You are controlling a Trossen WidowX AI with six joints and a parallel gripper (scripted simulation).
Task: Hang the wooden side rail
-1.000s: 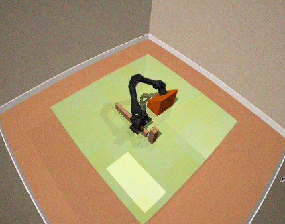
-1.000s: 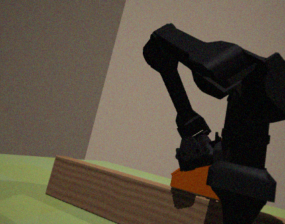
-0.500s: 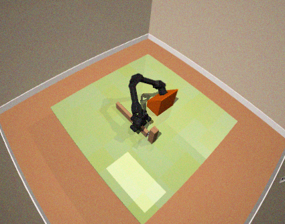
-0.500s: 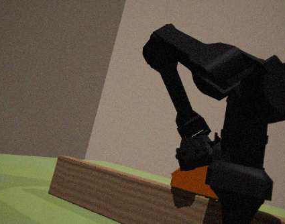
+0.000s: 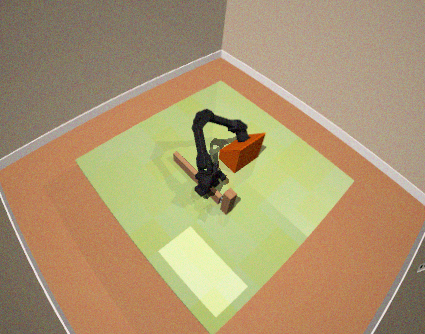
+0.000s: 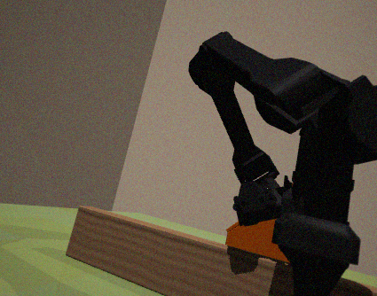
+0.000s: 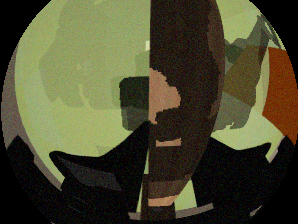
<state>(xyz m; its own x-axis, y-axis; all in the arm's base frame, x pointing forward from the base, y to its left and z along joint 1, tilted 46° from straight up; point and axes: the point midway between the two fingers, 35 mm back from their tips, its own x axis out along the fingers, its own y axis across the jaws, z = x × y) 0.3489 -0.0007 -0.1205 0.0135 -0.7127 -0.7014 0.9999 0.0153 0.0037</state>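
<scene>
Where the jaws (image 5: 208, 186) pinch it, the wooden rail (image 5: 185, 164) (image 6: 142, 248) (image 7: 187, 65) looks brown, straight and fine-grained.

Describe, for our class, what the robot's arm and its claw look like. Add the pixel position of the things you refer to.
The arm (image 5: 202, 145) (image 6: 297, 84) is black all over, built from chunky, angular segments with faceted edges that catch a dull grey sheen. The claw (image 5: 208, 189) (image 7: 165, 125) is black too, with broad fingers that narrow toward their tips. No markings can be made out.

Wooden side rail (image 5: 184, 163) (image 6: 146, 248) (image 7: 200, 80), long, straight, brown-grained, clamped in the pincer (image 5: 210, 190) (image 7: 165, 125), running from ten o'clock toward four o'clock in the top view, near end just beside the short upright wooden headboard post (image 5: 228, 202), hooks too small to verify.
</scene>
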